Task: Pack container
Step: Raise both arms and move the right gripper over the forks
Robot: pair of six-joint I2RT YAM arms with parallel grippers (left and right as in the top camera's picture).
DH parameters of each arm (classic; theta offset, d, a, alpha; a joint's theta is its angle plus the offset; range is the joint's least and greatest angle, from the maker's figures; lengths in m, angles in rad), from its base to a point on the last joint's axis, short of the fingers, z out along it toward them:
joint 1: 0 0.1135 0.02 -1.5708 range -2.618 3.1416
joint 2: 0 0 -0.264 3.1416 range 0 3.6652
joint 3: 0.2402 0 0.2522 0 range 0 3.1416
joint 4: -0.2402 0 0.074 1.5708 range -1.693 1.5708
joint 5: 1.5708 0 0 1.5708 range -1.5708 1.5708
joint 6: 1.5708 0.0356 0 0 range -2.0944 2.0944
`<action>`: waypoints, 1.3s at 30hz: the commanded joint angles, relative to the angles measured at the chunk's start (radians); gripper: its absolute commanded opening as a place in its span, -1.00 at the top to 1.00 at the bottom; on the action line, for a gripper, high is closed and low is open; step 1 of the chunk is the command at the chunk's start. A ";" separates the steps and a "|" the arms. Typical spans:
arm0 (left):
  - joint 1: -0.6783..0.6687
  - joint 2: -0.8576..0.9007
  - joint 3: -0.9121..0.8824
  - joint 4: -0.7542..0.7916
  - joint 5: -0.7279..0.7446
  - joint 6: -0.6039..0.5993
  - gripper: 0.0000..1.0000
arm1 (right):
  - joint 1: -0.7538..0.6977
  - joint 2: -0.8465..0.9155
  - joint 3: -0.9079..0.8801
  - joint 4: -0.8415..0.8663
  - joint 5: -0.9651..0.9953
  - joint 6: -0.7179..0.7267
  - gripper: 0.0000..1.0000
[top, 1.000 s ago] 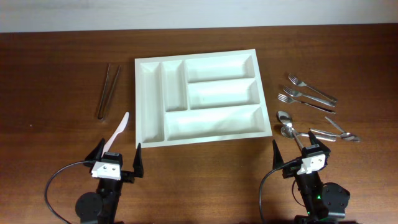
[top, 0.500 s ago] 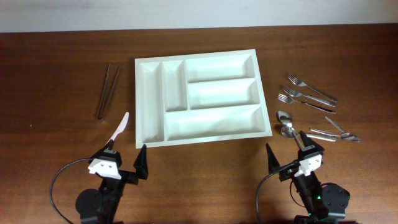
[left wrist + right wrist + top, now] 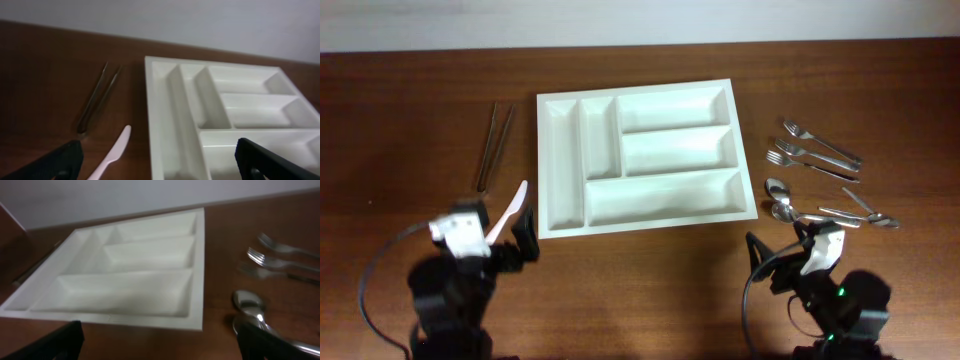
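Note:
The container (image 3: 542,170) is a large white tray with five empty compartments at the table's middle. My left gripper (image 3: 492,226) hangs open just off its front left corner, over the handle end of a pale plastic knife (image 3: 510,210). In the left wrist view the knife (image 3: 112,155) lies between the open fingers, beside the container (image 3: 157,115). My right gripper (image 3: 783,247) stands open off the container's front right corner, close to the spoons (image 3: 780,198). In the right wrist view, the container (image 3: 125,320) is to the left and a spoon (image 3: 250,305) to the right.
Metal tongs (image 3: 492,148) lie left of the container, also visible as tongs (image 3: 97,97) in the left wrist view. Forks (image 3: 815,152) and more spoons (image 3: 860,213) lie to the right. Forks (image 3: 280,255) appear at the right wrist view's far right. A pale wall borders the table's far edge.
The left arm has risen from its low pose near the front edge. The left gripper moved forward and left over the knife's handle. The right gripper shifted slightly to the left. Both stayed open.

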 commanded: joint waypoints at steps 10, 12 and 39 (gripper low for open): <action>0.000 0.609 0.542 -0.166 -0.034 0.216 -0.98 | 0.005 0.708 0.784 -0.314 0.154 -0.330 -0.97; 0.000 0.653 0.586 -0.166 -0.046 0.216 -0.98 | 0.005 0.796 0.918 -0.396 0.161 -0.326 -0.97; 0.209 0.785 0.644 -0.254 -0.127 0.278 -0.98 | -0.257 1.307 1.202 -0.582 0.109 -0.162 -0.97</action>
